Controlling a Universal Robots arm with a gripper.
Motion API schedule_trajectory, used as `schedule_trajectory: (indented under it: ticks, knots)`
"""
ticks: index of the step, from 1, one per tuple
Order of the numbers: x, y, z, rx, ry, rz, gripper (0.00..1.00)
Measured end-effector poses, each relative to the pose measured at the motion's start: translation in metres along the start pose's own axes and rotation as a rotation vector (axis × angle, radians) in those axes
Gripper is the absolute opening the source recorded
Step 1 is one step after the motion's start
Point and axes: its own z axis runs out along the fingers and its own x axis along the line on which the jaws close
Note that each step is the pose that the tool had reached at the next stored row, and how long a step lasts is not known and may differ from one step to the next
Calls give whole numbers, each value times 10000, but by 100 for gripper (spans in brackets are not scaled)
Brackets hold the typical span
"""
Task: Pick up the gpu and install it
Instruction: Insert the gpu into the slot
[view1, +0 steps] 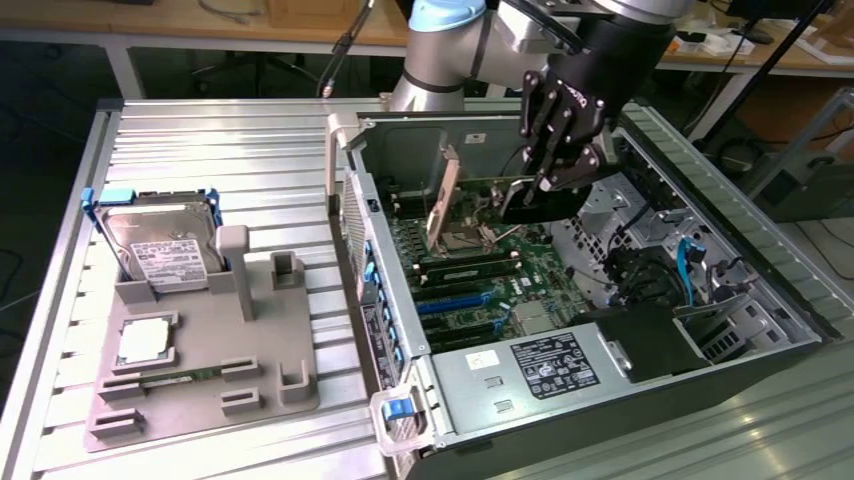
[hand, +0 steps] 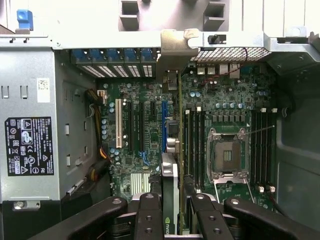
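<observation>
The open computer case (view1: 587, 330) lies on the metal table (view1: 200, 150), its walls hemming the motherboard (hand: 145, 130) on every side, with open room above. Over the motherboard the gripper (view1: 561, 180) has its fingers (hand: 149, 215) clamped on the gpu (hand: 172, 200), held edge-on above the slots

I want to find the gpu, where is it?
The gpu is between the gripper's fingers, held over the motherboard inside the open computer case.

Even, bright overhead light washed the ribbed surface (view1: 200, 130) pale with soft glare; the case interior (hand: 150, 125) sat dimmer, its corners shadowed.
</observation>
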Motion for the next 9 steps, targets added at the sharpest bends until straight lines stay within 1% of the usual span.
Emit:
schedule_trajectory:
  ticks: [9]
  knots:
    - [0, -1, 26, 2, -1, 0, 27]
